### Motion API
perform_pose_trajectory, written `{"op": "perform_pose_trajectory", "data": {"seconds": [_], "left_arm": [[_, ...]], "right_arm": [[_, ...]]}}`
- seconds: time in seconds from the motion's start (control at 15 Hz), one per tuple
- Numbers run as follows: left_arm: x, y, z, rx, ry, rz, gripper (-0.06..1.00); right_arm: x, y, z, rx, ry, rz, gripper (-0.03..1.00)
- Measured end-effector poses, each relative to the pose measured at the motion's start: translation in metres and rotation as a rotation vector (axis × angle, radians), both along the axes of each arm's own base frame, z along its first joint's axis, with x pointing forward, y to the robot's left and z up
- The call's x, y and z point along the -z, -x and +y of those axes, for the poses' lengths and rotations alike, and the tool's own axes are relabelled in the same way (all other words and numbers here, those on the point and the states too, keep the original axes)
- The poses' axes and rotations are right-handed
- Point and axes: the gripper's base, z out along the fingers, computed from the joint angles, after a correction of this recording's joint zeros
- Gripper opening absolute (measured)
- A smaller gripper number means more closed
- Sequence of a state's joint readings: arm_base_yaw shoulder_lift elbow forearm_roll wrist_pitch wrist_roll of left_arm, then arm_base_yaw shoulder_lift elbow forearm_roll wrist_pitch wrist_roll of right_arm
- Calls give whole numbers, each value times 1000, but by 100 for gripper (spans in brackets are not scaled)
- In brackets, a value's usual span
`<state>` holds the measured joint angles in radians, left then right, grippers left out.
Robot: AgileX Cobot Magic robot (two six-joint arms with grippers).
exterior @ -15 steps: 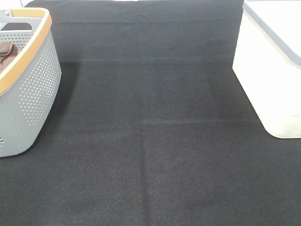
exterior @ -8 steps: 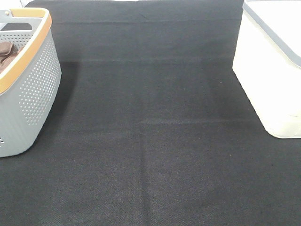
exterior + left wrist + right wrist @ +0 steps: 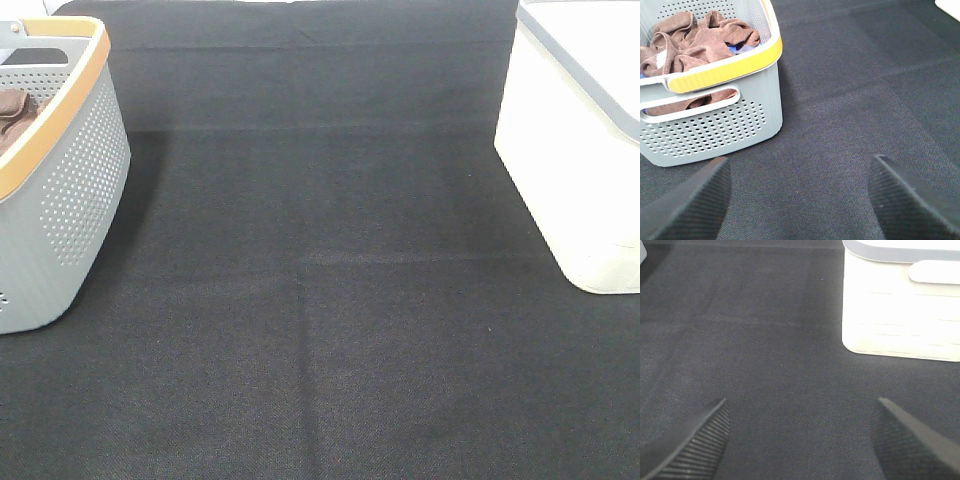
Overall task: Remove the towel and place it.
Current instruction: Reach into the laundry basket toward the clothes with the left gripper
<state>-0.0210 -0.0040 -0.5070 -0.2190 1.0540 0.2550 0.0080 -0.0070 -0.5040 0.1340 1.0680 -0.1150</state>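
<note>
A crumpled brown towel lies in a grey perforated basket with a yellow rim; something blue shows under it. In the exterior high view the basket stands at the left edge and a bit of the towel shows inside. My left gripper is open and empty, above the black cloth a little way from the basket. My right gripper is open and empty, above the cloth some way from a white box. Neither gripper shows in the exterior high view.
A black cloth covers the table. The white box with a grey rim stands at the right edge of the exterior high view.
</note>
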Motion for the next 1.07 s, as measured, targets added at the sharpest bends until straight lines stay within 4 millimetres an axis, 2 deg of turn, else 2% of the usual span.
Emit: {"op": "perform_pose_trajectory", "data": {"seconds": [1.07], "left_arm": [[0, 0, 0, 0, 0, 0, 73]], "right_arm": [[0, 0, 0, 0, 0, 0, 74]]}}
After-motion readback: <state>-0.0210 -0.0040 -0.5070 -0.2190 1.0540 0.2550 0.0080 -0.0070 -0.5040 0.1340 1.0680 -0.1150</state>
